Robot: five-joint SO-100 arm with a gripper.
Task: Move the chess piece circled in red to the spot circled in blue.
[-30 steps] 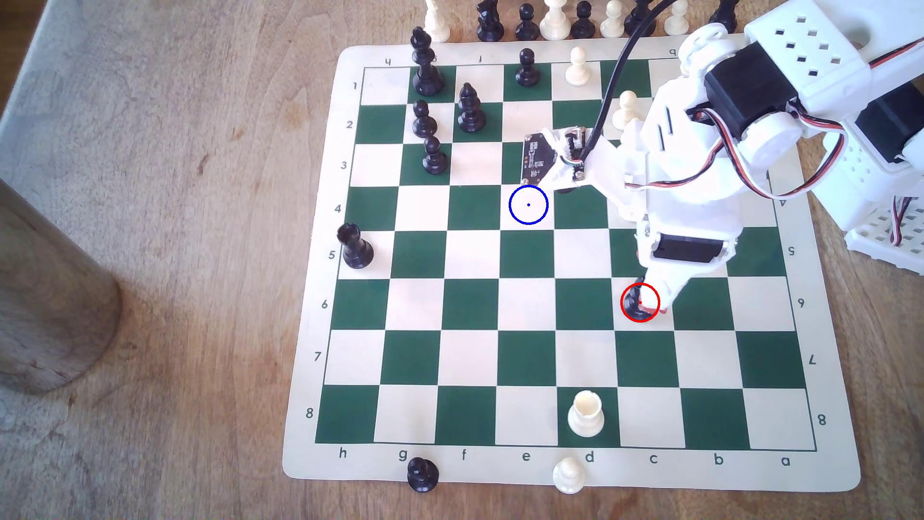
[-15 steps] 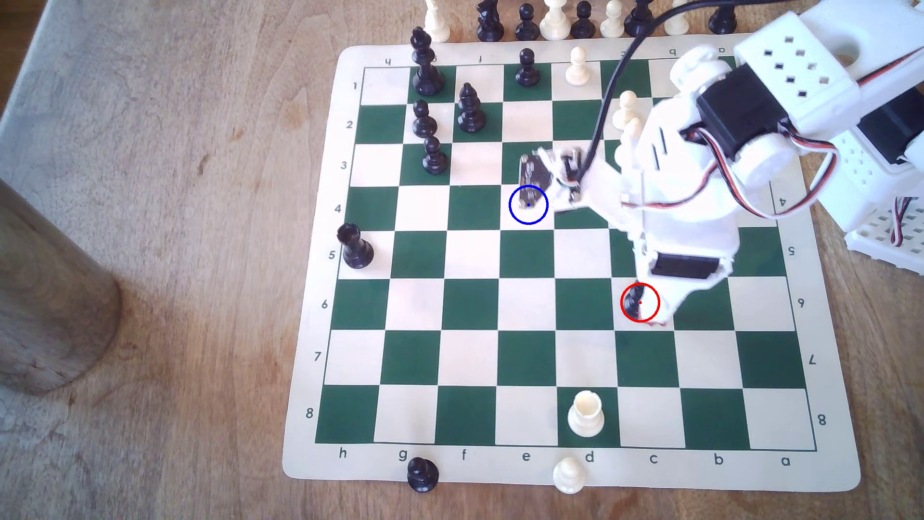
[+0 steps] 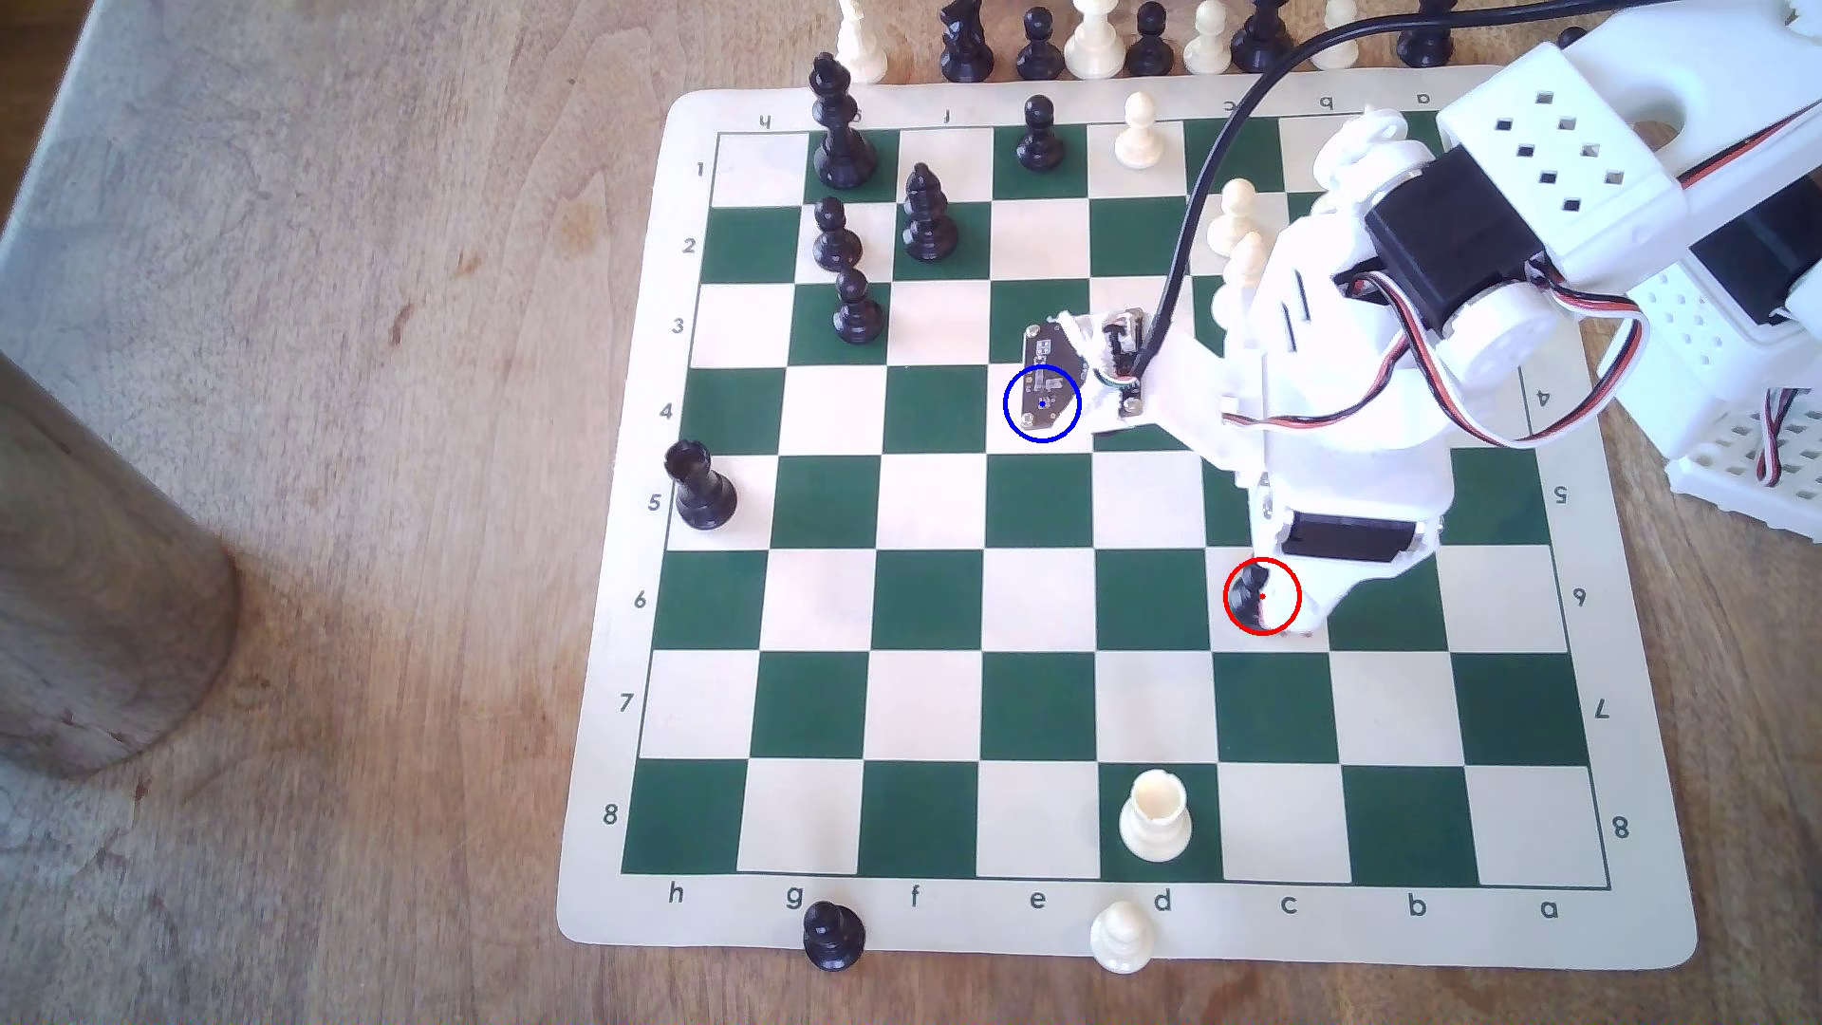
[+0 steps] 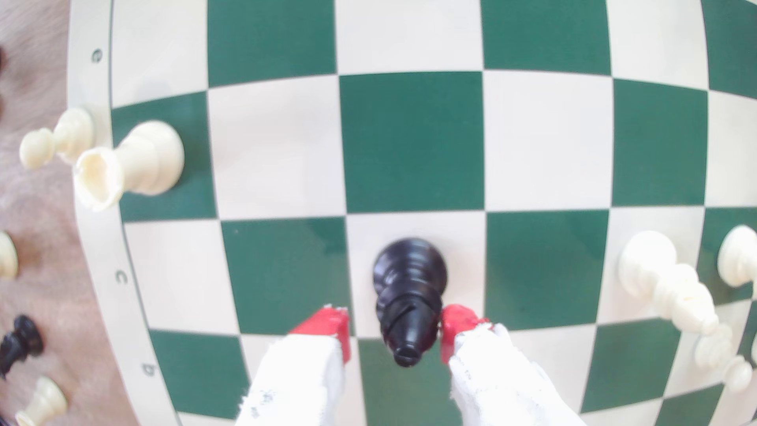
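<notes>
One black bishop [image 3: 1250, 594] stands upright on the cream square at file c, rank 6, inside the red ring, in the exterior view. The end effector [image 3: 1282, 616] sits right at that piece, coming down on it from about 1 o'clock of the ring, with the white arm body covering the squares behind.

Wrist view: bishop [image 4: 409, 299] is between the two red-tipped fingers [image 4: 327, 327]. Jaws spread, not pinching. One red pad looks to be touching or nearly touching the bishop's head; the other pad stands off with a clear gap of cream board showing between it and the piece. The end effector [image 4: 395, 334] brackets the head and collar, and the wide round base rests flat on the cream square.

Blue-ringed spot [image 3: 1065, 430]: cream square at file e, rank 4, well apart from the bishop, toward 10 o'clock of it in the exterior view. The wrist camera board [image 3: 1053, 367] overhangs much of the ring, so the centre of the square is partly covered from this angle.

Other pieces noted, exterior view:
- white rook [image 3: 1156, 816] on d8, toward 7 o'clock of the bishop
- black rook [image 3: 698, 485] at the h5 edge of the board [image 3: 1597, 926]
- black pieces clustered at 11 o'clock of the board, around g1 to f3
- white pawns [image 3: 1237, 212] near the arm at c2 and c3
- spare pieces lined up on the wooden surface [image 3: 345, 493] beyond rank 1
</notes>
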